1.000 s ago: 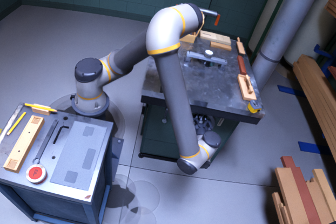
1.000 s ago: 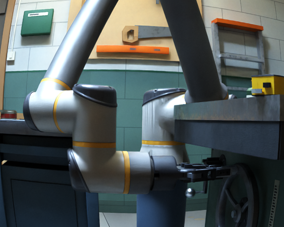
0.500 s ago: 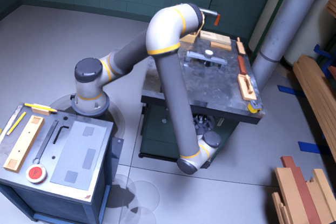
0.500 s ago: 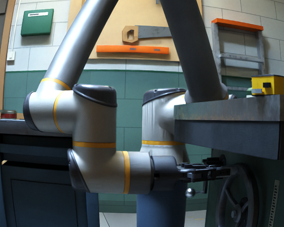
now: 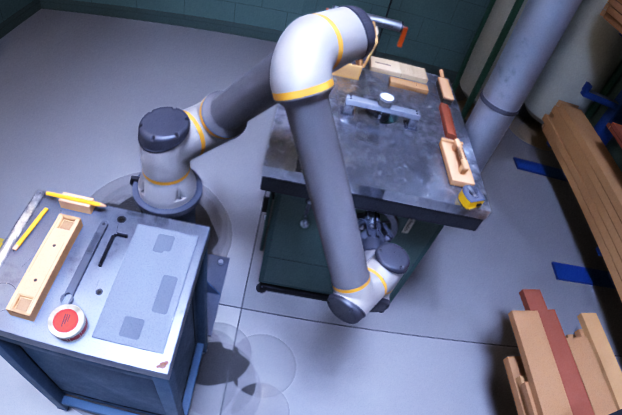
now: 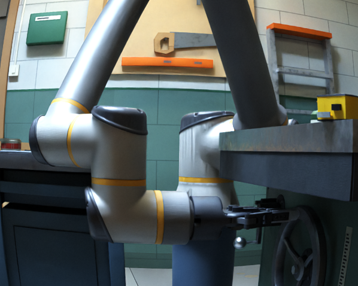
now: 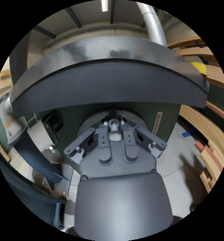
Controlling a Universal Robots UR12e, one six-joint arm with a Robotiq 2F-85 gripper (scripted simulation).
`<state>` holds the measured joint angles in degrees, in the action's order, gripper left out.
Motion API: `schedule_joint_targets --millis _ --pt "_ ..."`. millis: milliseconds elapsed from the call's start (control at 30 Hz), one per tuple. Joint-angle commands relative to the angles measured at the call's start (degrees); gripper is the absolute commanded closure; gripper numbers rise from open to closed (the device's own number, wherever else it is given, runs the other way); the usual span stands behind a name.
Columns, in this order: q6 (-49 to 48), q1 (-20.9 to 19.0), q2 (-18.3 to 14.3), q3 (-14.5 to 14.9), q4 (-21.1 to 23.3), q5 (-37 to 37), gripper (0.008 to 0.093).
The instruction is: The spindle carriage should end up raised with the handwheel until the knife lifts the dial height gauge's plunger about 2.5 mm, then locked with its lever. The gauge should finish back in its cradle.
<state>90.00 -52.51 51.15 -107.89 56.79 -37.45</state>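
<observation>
The handwheel (image 6: 299,246) on the green machine front sits under the table overhang, mostly hidden from the side camera by my forearm. Its pale crank handle (image 7: 114,129) sticks out toward me, and my gripper (image 7: 115,127) is closed around that handle at the top of the wheel's rim. A locking lever with a ball knob (image 6: 240,242) hangs to the left of my gripper. On the table top the dial height gauge (image 5: 387,97) sits on a grey bridge bar (image 5: 381,108) over the spindle opening. Its cradle (image 5: 42,264) lies empty on the blue cart.
A grey dust pipe (image 5: 527,49) rises behind the table. Wooden push blocks (image 5: 456,160) and a yellow tape measure (image 5: 471,197) line the table's right edge. Lumber stacks (image 5: 557,350) stand at right. The blue cart (image 5: 100,290) holds a red tin, hex key and ruler.
</observation>
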Motion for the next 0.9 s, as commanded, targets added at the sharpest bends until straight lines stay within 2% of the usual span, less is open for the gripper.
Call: schedule_joint_targets --millis 0,267,867 --pt "0.0 0.0 0.0 0.0 0.0 0.0 0.0784" --pt "0.0 0.0 0.0 0.0 0.0 0.0 0.0934" --pt "0.0 -0.7 -0.7 1.6 -0.8 0.7 0.0934"
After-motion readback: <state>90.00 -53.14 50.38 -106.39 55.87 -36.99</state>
